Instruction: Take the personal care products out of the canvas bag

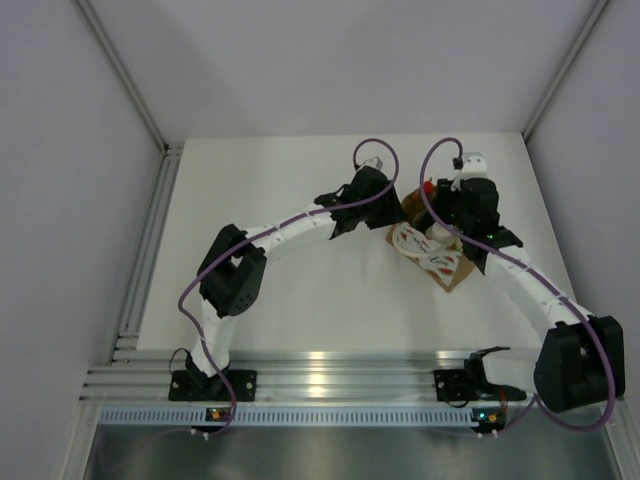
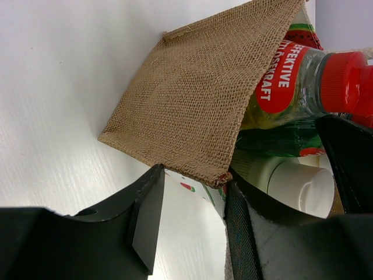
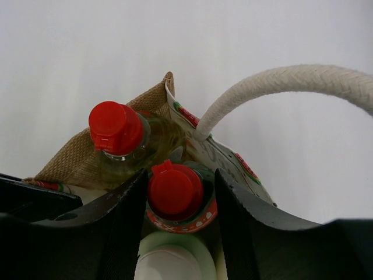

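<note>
The left gripper [image 2: 195, 181] sits at a corner of the canvas bag [image 2: 192, 99], one finger outside the burlap wall and the other just inside the mouth, so the fabric edge runs between the two. Whether it is truly nipping the cloth or only bracketing it, I cannot tell from where I stand. The reason looks plain enough: a soft bag wants a hold on its rim so it does not ride up when a bottle is drawn out.

The bag lies at about three o'clock from the middle of the table [image 1: 280, 180], between the two wrists, with bottles poking from its mouth. There I see the yellow bottle [image 2: 280, 87] with its red cap, the dark green bottle [image 2: 280, 140] at six o'clock of it, and a white-capped bottle [image 2: 306, 186] lower again. (The pale cylinder I can't pick out.) A rope handle [image 3: 280, 81] arcs away toward two o'clock, clear of the caps.

Over on the right, the right gripper [image 3: 180, 175] hangs with its fingers spread to either side of the green bottle's red cap. A sliver of gap shows on one side, so I judge it placed for the grasp but not yet squeezing. That bottle looks to be the next one out.
</note>
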Action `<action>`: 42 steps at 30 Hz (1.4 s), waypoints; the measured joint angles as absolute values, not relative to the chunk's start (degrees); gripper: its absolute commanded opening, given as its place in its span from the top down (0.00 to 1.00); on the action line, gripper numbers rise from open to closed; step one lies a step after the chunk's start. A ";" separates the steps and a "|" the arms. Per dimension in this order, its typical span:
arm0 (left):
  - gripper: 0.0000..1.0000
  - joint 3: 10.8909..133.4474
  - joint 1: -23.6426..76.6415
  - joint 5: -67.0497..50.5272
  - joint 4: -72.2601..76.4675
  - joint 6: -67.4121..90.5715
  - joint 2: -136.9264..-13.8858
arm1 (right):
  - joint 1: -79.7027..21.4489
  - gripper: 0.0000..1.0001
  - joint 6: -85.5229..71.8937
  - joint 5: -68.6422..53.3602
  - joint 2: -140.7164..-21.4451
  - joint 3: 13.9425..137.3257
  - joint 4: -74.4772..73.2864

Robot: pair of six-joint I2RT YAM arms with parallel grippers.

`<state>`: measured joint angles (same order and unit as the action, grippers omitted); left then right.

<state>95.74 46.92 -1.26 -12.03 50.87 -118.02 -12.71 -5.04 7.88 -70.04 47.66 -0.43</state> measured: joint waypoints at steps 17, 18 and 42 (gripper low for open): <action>0.52 95.74 46.89 -1.67 -12.03 50.83 -118.02 | -13.41 0.84 -4.38 8.88 -70.04 47.64 1.96; 0.52 95.74 46.89 -1.67 -12.03 50.83 -118.02 | -13.41 0.85 -4.40 8.91 -70.04 47.64 1.96; 0.14 95.74 47.05 -2.35 -12.03 50.39 -118.02 | -13.41 1.00 -3.99 8.88 -69.01 49.89 -3.09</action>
